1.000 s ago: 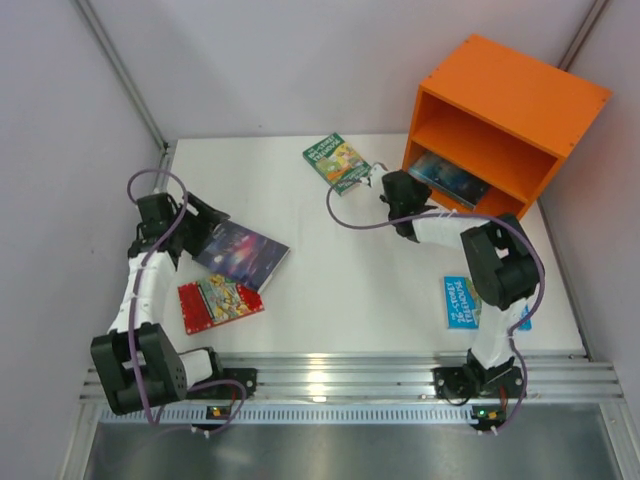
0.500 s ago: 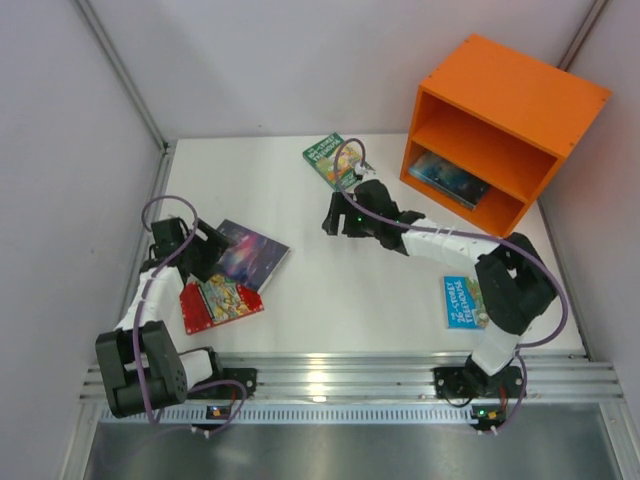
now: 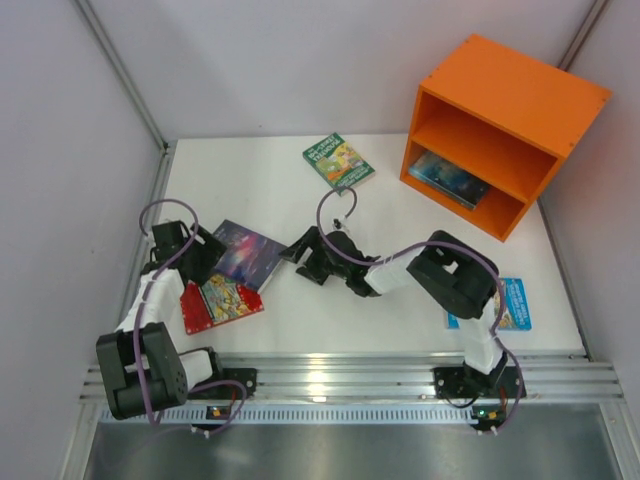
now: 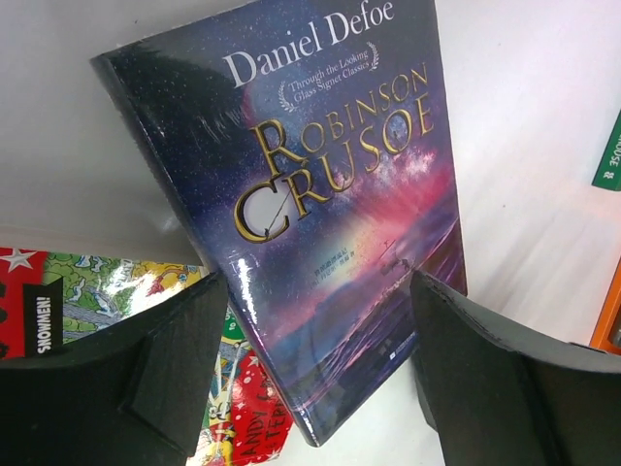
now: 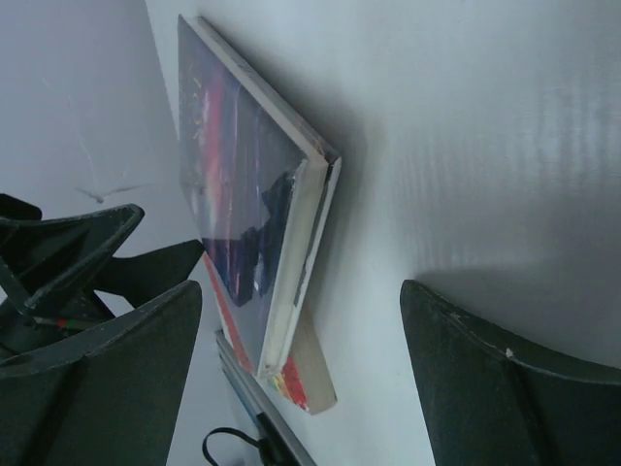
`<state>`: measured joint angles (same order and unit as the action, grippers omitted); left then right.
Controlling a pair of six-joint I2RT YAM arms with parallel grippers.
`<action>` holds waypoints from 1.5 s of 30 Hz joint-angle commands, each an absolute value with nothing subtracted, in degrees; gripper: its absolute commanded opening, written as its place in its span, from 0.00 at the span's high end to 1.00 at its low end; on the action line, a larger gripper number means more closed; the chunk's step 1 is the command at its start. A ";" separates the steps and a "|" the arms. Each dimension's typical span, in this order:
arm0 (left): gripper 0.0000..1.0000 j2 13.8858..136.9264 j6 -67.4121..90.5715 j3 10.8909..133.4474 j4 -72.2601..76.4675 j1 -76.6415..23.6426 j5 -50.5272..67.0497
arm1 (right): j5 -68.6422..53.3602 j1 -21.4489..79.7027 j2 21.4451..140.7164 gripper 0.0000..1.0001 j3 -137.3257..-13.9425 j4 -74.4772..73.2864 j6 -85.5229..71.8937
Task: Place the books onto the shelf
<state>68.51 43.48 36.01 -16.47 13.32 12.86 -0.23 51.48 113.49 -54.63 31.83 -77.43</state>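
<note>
Nearest us, at about 8 o'clock on the table (image 3: 250, 180), the red book (image 3: 222, 300) lies flat beside the left edge, its long axis roughly 9 to 3; at 4 o'clock the blue book (image 3: 515, 303) sits close to the front and right edges, partly hidden by the right arm (image 3: 455, 280). Just beyond the red one we see the dark purple book (image 3: 255, 255), its near corner overlapping the red cover so that it lies slightly tilted, long axis about 10 to 4. Our left gripper (image 3: 203, 252) faces it from 9 o'clock with jaws spread wide, grasping nothing; our right gripper (image 3: 298, 260) faces its page edge from 3 o'clock, jaws likewise released and apart from the book. Bare tabletop lies open from the middle toward 12 o'clock. Farther off, the green book (image 3: 338, 163) lies flat, long axis about 11 to 5. Farthest, at 2 o'clock, the orange shelf (image 3: 520, 90) stands in the corner, opening toward 7 o'clock, one book (image 3: 448, 178) lying in its lower compartment.
</note>
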 commanded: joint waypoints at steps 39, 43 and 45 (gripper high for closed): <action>0.13 63.63 47.28 31.81 -8.09 0.55 18.81 | -6.15 35.96 108.64 1.00 -23.39 82.79 -92.55; 0.13 68.54 49.74 34.18 -5.80 -4.13 17.40 | -7.82 33.40 104.07 1.00 -18.56 83.06 -92.20; 0.13 71.10 51.14 34.89 -4.14 -5.62 17.40 | -9.22 31.83 101.52 1.00 -17.85 82.97 -91.93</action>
<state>68.45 48.14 32.42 -9.56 -3.84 18.76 -6.42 34.04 105.97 -18.44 72.36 -90.21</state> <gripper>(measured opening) 0.873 0.186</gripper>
